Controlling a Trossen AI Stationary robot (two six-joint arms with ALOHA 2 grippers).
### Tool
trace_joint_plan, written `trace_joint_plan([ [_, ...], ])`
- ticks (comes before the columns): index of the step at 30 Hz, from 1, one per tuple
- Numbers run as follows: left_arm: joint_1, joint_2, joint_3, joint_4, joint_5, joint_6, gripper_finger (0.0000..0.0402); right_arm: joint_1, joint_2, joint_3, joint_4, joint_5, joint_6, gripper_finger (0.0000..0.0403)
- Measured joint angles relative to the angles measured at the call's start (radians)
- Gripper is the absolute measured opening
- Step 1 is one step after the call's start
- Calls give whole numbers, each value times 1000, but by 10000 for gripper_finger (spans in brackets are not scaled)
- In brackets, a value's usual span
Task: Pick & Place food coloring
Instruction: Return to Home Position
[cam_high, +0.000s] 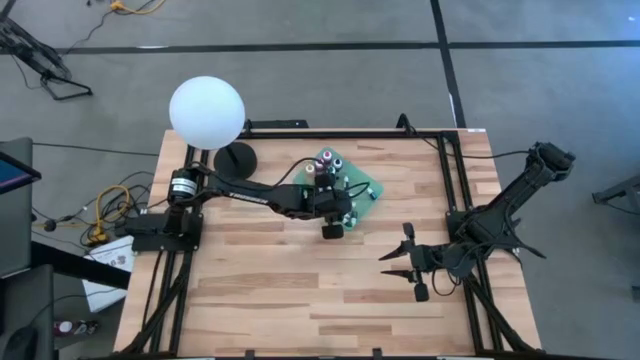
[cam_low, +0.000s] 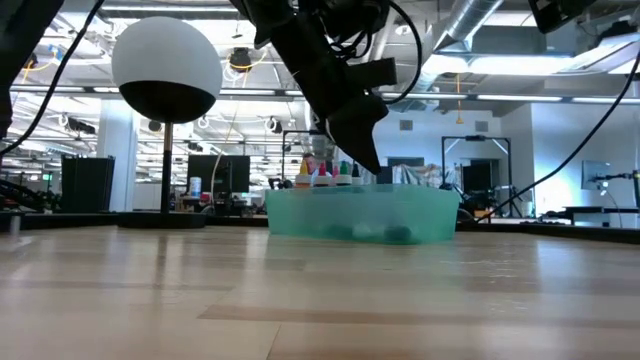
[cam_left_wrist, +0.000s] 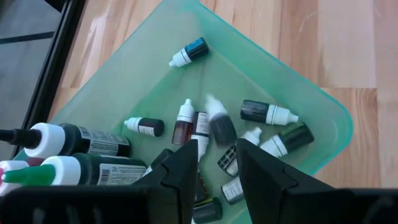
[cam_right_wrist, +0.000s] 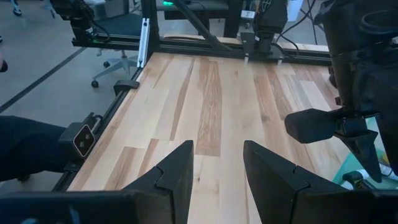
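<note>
Left end effector (cam_left_wrist: 216, 152) hangs slightly open and empty over the green bin (cam_left_wrist: 323, 112), where about ten small bottles (cam_left_wrist: 267, 113) lie beside at least three larger bottles (cam_left_wrist: 93, 142). Right end effector (cam_high: 397, 262), open, hovers over the tabletop (cam_high: 280, 290), well apart.

Two slim black jointed arms (cam_high: 250, 190) with angular dark jaws

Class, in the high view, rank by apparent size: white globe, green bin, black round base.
White globe and green bin: about alike, the left gripper over the bin hides part.
Black round base: smallest.
</note>
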Motion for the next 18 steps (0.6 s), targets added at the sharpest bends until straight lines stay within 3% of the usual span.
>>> trace_joint_plan([
  [18,-15,0,0,10,10,7,107,-1,0,0,1,2,-1,134],
])
